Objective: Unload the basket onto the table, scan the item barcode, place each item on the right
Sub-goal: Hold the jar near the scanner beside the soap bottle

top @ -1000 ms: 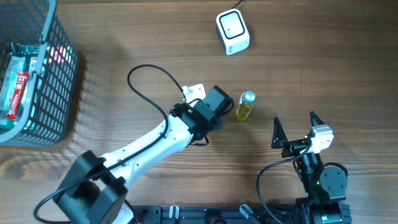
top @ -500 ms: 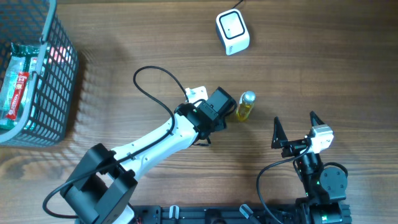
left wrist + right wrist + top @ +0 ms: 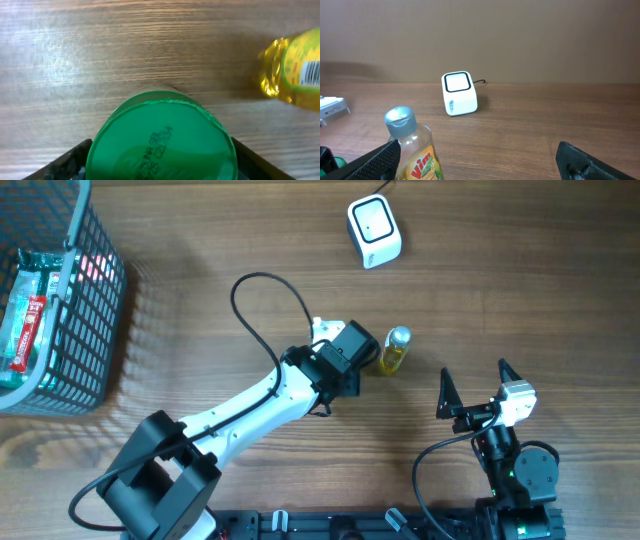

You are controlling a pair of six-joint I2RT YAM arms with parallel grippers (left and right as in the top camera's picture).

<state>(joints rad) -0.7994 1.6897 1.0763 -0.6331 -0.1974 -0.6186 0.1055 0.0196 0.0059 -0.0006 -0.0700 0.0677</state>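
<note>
A container with a round green lid stands on the wood table between the fingers of my left gripper, whose jaws stand apart on either side of the lid. From overhead my left gripper covers this container. Just to its right stands a yellow Vim bottle with a grey cap, its barcode label showing in the left wrist view. My right gripper is open and empty, near the front right. The same bottle sits by its left finger. The white scanner is at the back.
A dark wire basket holding packaged goods stands at the far left. The scanner has a cable running off behind it. The left arm's black cable loops above its wrist.
My left gripper's jaws have widened around the green-lidded container, and the arm has shifted slightly right. The bottle and the right arm have not moved.
</note>
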